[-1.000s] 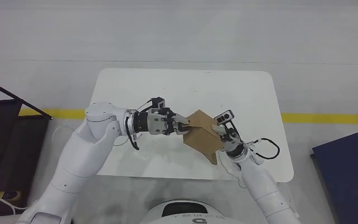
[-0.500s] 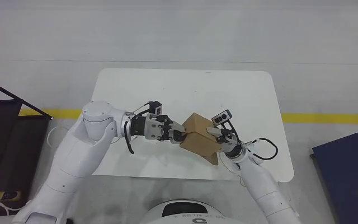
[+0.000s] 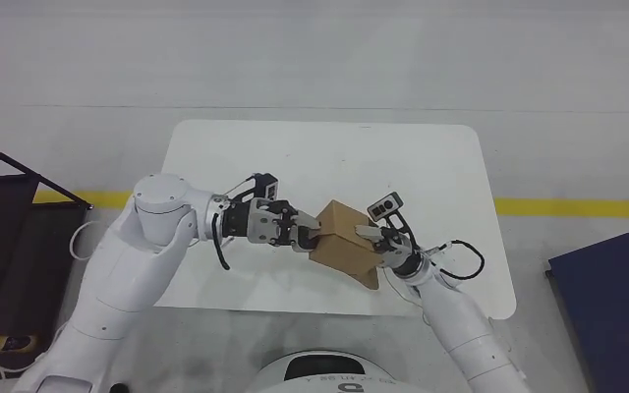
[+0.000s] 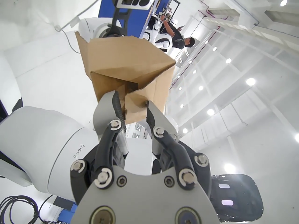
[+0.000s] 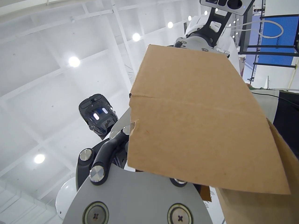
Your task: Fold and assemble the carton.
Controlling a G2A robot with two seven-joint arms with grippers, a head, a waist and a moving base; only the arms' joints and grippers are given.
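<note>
The brown cardboard carton (image 3: 344, 246) hangs tilted above the near part of the white table (image 3: 324, 162), held between both arms. My left gripper (image 3: 307, 236) is at its left end, partly open at the folded flaps of the carton (image 4: 130, 71); there is a clear gap between the fingers. At the right end, my right gripper (image 3: 376, 244) is shut on the carton (image 5: 198, 127). A wide flat panel covers its fingertips in the right wrist view.
The table's front edge (image 3: 334, 312) lies just below the carton. Bare tabletop stretches behind and to both sides. On the floor there is a black frame (image 3: 29, 196) at the left and a blue object (image 3: 595, 295) at the right.
Both arms have shifted the carton a little to the left and turned it. Its top now reads as a flatter, more box-like face. The left arm has drawn back leftward.
</note>
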